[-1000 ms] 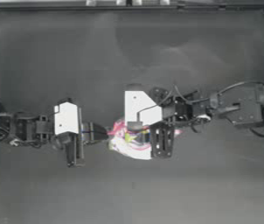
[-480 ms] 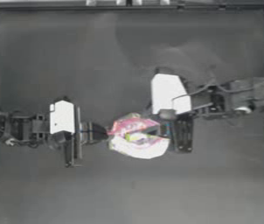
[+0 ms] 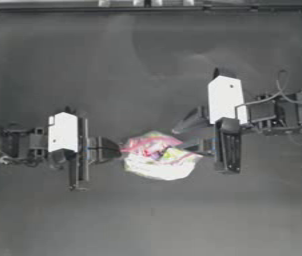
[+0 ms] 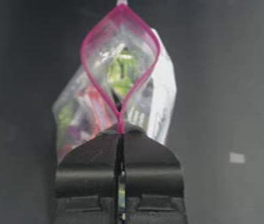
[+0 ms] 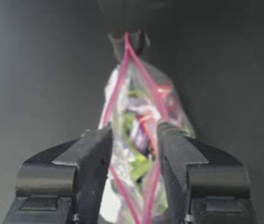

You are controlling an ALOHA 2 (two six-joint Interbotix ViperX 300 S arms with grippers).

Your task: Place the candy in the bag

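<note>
The clear bag (image 3: pixel 155 161) with a pink-red seal strip lies mid-table between both arms. My left gripper (image 3: pixel 115 150) is shut on the left end of its seal (image 4: pixel 121 131), and the mouth (image 4: pixel 120 48) bows open beyond it. A yellow-green candy (image 4: pixel 121 72) shows inside the open mouth among multicoloured sweets, also visible as the candy (image 5: pixel 138 166) in the right wrist view. My right gripper (image 3: pixel 192 140) stands open at the bag's right end, its jaws (image 5: pixel 134 131) on either side of the plastic without pinching it.
Dark bare table (image 3: pixel 147 60) surrounds the bag on all sides, with a raised frame along the far edge (image 3: pixel 147 7). The right arm's body and cables (image 3: pixel 280 112) stretch toward the right side.
My right gripper was over the bag's mouth and has drawn back to the right, ending at the bag's right end. The left gripper kept its hold and shifted slightly left.
</note>
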